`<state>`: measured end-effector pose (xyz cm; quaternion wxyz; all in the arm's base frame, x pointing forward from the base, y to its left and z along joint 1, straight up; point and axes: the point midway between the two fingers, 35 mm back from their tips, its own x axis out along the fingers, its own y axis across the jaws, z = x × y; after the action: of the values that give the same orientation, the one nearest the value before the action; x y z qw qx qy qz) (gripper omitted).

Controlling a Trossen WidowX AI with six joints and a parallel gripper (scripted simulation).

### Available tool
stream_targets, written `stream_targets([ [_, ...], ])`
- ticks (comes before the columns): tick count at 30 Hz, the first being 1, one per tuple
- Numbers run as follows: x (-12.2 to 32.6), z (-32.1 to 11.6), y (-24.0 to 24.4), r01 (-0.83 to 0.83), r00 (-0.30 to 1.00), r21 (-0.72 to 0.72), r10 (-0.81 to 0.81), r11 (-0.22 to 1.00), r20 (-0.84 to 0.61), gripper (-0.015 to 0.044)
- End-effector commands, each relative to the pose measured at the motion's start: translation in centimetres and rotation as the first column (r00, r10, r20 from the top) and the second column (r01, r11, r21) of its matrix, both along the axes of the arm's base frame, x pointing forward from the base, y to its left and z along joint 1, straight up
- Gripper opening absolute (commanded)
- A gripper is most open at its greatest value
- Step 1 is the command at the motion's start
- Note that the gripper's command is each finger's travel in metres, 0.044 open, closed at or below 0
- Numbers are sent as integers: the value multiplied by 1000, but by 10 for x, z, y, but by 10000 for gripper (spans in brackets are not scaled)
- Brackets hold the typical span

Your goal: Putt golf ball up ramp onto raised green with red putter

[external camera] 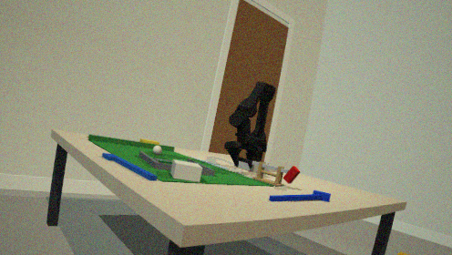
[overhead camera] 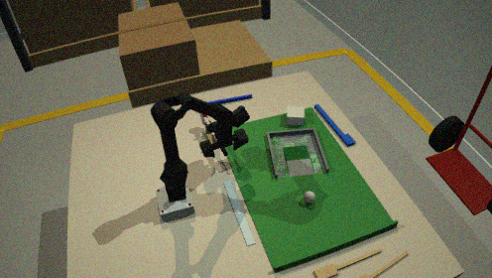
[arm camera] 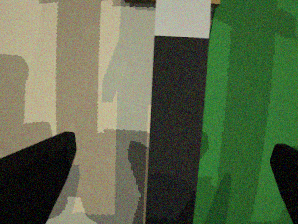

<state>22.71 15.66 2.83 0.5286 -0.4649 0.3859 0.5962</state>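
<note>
- The tool (overhead camera: 221,144) hangs over the near edge of the green mat (overhead camera: 342,208), its jaws spread almost fully and holding nothing.
- In the wrist view the two dark fingertips sit at the lower left and lower right corners, with the putter's shaft (arm camera: 174,143) running straight up between them, apart from both.
- The shaft is dark along its lower stretch and pale grey higher up, lying along the line where the table (arm camera: 40,63) meets the mat (arm camera: 253,96).
- The putter (external camera: 275,172) rests on a small wooden rack (external camera: 268,173); its red head (external camera: 292,174) shows in the exterior view, past the rack, toward the table's corner.
- The golf ball (overhead camera: 309,197) rests on the mat, just in front of the grey-walled ramp and raised green (overhead camera: 297,153), well apart from the tool.
- A white block (overhead camera: 296,115) sits at the mat's far corner.
- One blue stick (overhead camera: 334,125) lies beside the mat's far edge, another (overhead camera: 230,99) behind the arm (overhead camera: 171,144).
- A pale grey strip (overhead camera: 239,212) lies along the mat's left edge near the arm's base (overhead camera: 176,208).
- Wooden sticks (overhead camera: 347,264) lie at the table's near corner.
</note>
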Motion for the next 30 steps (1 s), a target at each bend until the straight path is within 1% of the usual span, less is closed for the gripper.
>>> stream_targets([
  [1, -3, -4, -1, -4, 1000, -4, 4, 1000, -12, 440],
  [5, -3, -4, -1, -4, 1000, -4, 4, 1000, -12, 440],
  [20, 0, -1, 0, 0, 1000, -1, 0, 1000, -2, 46],
  [27, 0, -1, 0, 0, 1000, -1, 0, 1000, -2, 0],
  [30, 0, 4, 0, 0, 1000, -1, 0, 1000, -3, 0],
])
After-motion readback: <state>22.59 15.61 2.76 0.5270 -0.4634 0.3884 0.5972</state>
